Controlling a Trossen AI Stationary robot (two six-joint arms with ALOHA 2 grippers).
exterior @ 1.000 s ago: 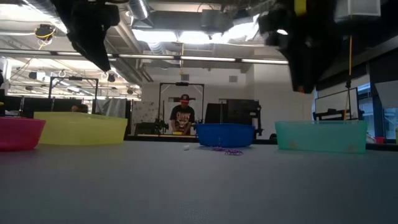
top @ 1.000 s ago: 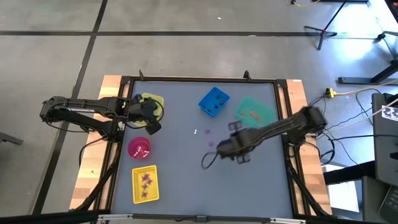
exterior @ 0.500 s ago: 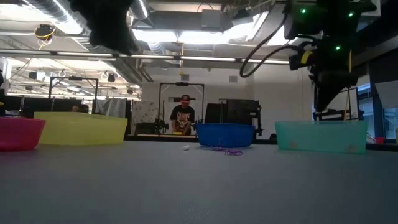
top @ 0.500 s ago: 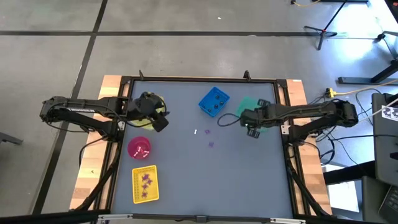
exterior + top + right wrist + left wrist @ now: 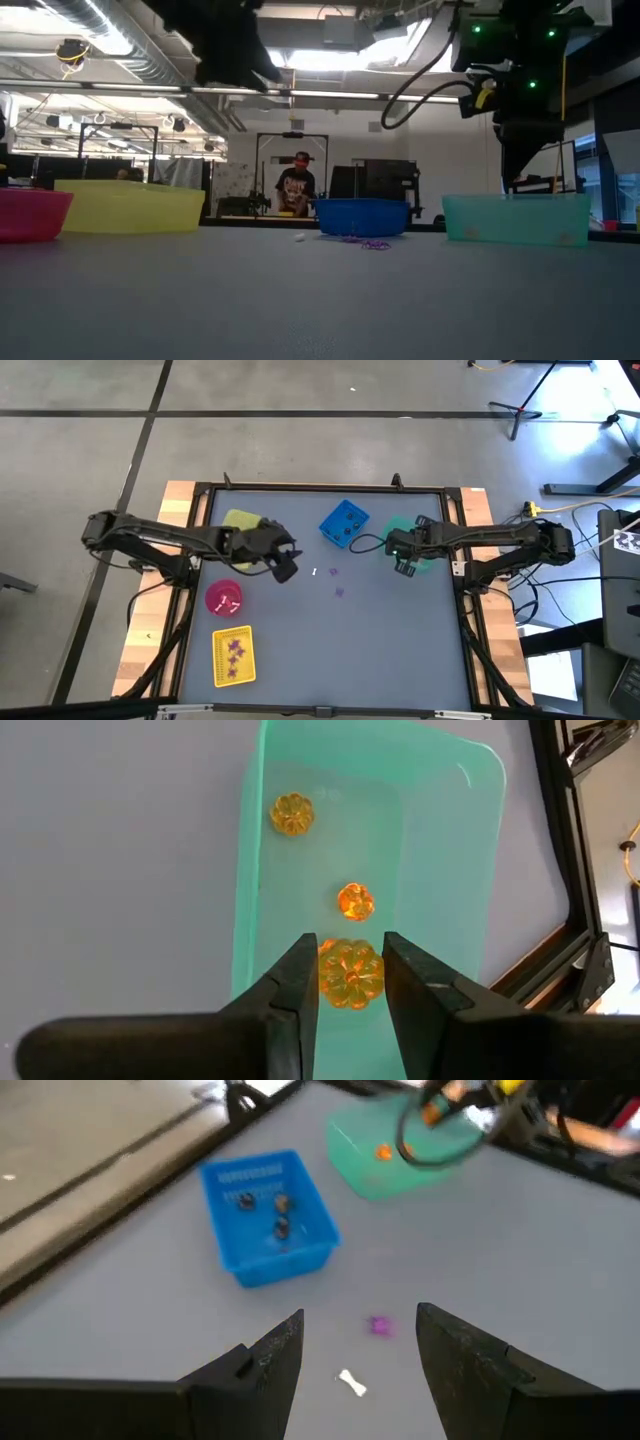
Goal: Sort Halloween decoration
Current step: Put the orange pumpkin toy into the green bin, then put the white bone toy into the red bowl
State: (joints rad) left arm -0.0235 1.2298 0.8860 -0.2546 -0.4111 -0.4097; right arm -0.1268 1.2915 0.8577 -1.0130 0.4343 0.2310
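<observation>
The Halloween decoration shows as tiny trinkets: a white one [image 5: 314, 571] and two purple ones [image 5: 334, 571] [image 5: 339, 592] lie on the table's middle, and others lie in the bins. My left gripper [image 5: 286, 566] hovers open just left of them; in its wrist view the white trinket [image 5: 350, 1382] and a purple one [image 5: 379, 1325] lie ahead of its open fingers [image 5: 360, 1318]. My right gripper [image 5: 350, 948] is shut on an orange pumpkin trinket [image 5: 350, 975] over the teal bin [image 5: 412, 538], where two more pumpkins [image 5: 291, 814] [image 5: 355, 901] rest on the floor. My right gripper pinches the orange pumpkin by two opposite sides [image 5: 328, 970] between its two fingers. The fingers slant down from above. The pumpkin is lifted clear, over the near part of the teal bin [image 5: 430, 840].
A blue bin [image 5: 344, 523] with dark trinkets stands at the far middle. A yellow bowl [image 5: 240, 521], a pink bowl [image 5: 224, 598] and a yellow tray [image 5: 233, 656] with purple trinkets stand along the left side. A person [image 5: 295, 190] stands in the room beyond the table.
My right gripper has swung from the table's middle toward the far right and now hangs over the teal bin, having stopped there half a second ago. My left gripper has gone from beside the yellow bowl toward the table's middle, nearer the loose trinkets.
</observation>
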